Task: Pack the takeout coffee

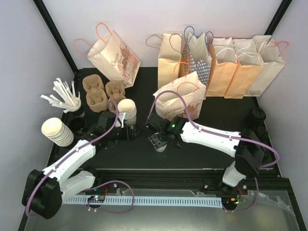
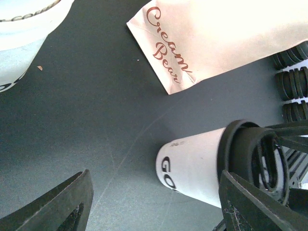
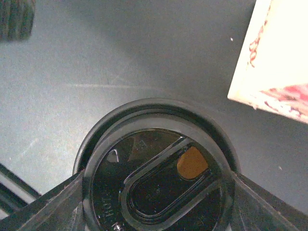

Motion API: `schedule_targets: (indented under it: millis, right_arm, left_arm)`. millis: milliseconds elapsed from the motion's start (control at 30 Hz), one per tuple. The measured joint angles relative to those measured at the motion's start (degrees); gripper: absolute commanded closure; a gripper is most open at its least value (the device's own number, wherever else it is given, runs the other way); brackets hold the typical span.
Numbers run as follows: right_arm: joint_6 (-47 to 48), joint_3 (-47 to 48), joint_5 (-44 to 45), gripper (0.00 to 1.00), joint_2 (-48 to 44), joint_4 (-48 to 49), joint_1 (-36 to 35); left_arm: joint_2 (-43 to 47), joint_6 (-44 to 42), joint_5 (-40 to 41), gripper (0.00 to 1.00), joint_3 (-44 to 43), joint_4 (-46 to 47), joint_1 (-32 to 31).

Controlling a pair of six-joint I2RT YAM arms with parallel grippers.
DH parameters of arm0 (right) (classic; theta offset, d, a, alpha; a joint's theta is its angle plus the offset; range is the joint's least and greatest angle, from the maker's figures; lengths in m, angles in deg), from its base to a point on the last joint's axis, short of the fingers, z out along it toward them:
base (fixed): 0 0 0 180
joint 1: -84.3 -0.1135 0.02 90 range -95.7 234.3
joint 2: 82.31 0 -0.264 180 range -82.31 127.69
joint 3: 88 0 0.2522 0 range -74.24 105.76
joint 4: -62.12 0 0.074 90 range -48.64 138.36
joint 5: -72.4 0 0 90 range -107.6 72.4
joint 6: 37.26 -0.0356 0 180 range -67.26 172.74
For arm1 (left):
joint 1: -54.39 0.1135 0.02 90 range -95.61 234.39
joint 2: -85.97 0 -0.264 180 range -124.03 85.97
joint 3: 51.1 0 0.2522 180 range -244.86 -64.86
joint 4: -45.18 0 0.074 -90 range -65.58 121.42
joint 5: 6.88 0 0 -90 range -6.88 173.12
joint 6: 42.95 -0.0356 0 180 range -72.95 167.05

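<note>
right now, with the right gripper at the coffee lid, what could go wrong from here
1. The right gripper seems to pinch the takeout coffee only at its black lid. Lifting could pop the lid off or drop the cup.
2. The left gripper hangs open close beside it, so the arms could clash.
3. The Cream Bear bag is close, and a swing could knock it.

You have bare bench [image 1: 144,156] between the right hand [image 1: 159,144] and the near edge. Just behind that hand, the leaning paper bag [image 1: 180,98] crowds you. On its left, the left hand [image 1: 131,132] and stacked cups [image 1: 127,109] block passage.
</note>
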State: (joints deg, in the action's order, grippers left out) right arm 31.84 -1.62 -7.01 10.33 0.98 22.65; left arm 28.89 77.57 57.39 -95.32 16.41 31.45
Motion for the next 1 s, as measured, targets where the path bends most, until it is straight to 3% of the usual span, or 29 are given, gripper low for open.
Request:
schedule_targets:
  millis: [467, 633, 733, 867, 1000]
  right_arm:
    - [-1.03, -3.72, 8.02, 0.3, -16.7, -6.21, 2.95]
    - [-0.92, -11.13, 8.57, 0.37, -24.7, -5.64, 15.87]
    - [-0.7, -16.17, 7.61, 0.38, -30.01, -3.93, 29.0]
    - [0.26, -18.95, 6.99, 0.38, -33.4, -2.05, 39.3]
    - [1.64, -18.97, 5.38, 0.37, -32.11, 0.94, 47.54]
  left_arm:
    - [0.28, -2.25, 0.37, 0.24, -0.61, -2.62, 0.0]
    - [2.73, -3.32, 3.87, 0.21, -3.63, -6.51, 0.0]
    - [5.29, -3.52, 8.11, 0.19, -5.66, -8.33, 0.02]
    - [8.63, -3.65, 14.56, 0.03, -7.08, -10.75, 0.76]
    - [10.73, -3.67, 20.46, 0.01, -9.79, -14.64, 2.34]
